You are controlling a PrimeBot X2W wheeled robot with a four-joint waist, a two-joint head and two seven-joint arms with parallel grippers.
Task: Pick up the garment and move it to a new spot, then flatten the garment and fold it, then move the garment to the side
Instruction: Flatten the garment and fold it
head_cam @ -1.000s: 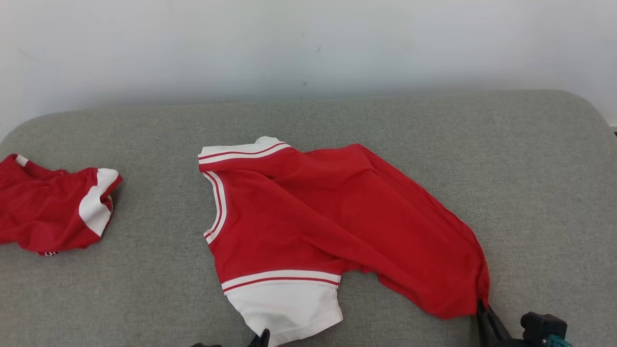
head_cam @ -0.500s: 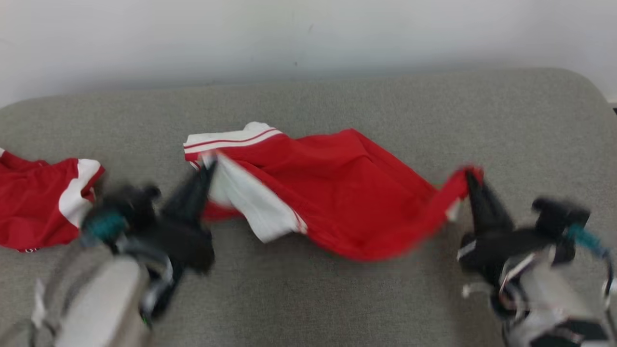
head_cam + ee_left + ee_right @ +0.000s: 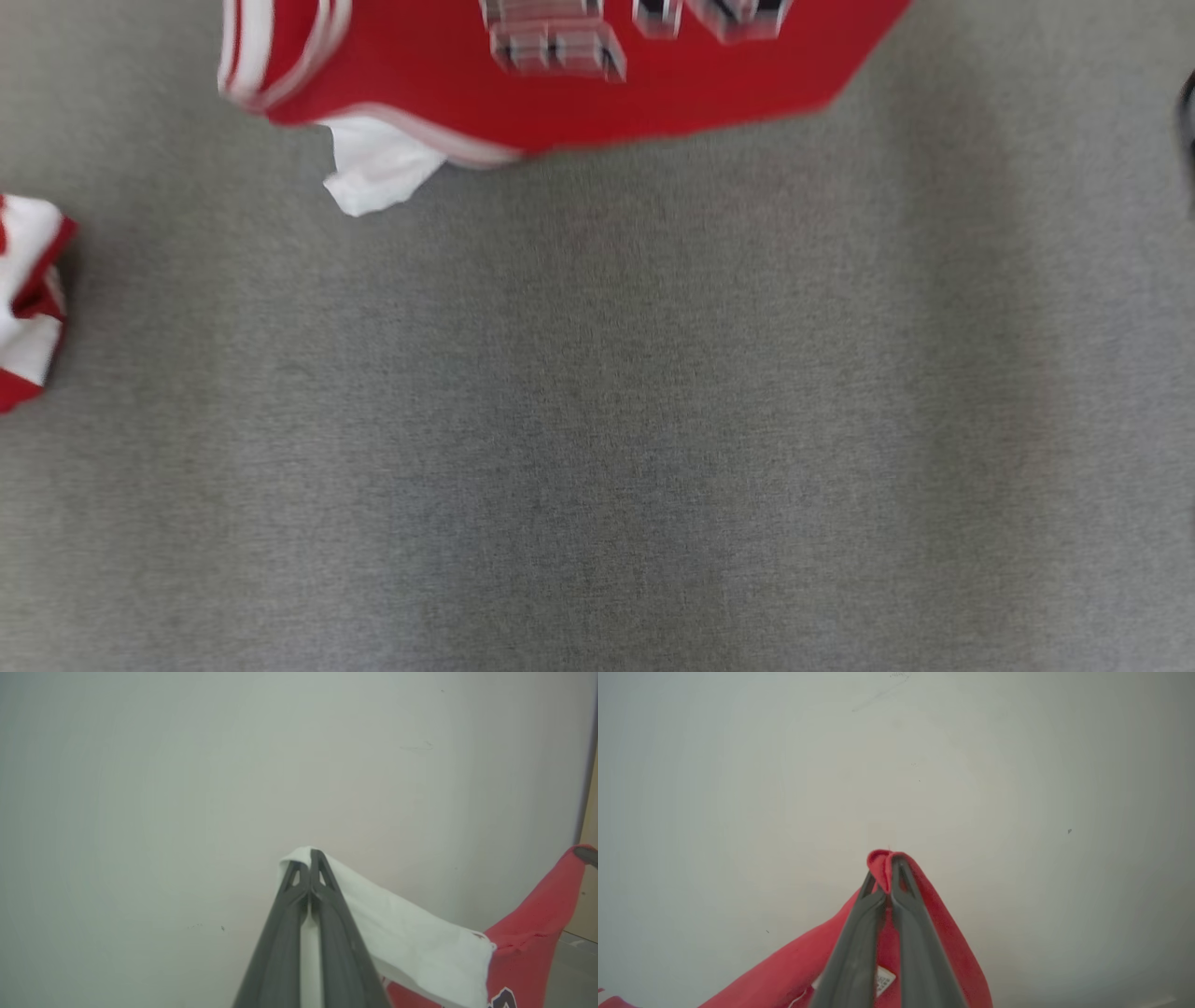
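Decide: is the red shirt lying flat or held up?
Held up: the left gripper pinches its white sleeve, the right gripper a red edge; the shirt hangs between.

Wall: pale off-white wall, matt and plain, seen in both wrist views.
Marks on wall: a faint scuff high on it; in the right wrist view a thin scratch near the top and a dark speck.
Wall's end: a tan panel just beyond a dark vertical strip.
Foot of wall: a grey ledge under the panel.
Furniture: grey woven fabric surface, blurred; where it meets the wall cannot be told.
Light: soft, even; wall dims toward the corners.
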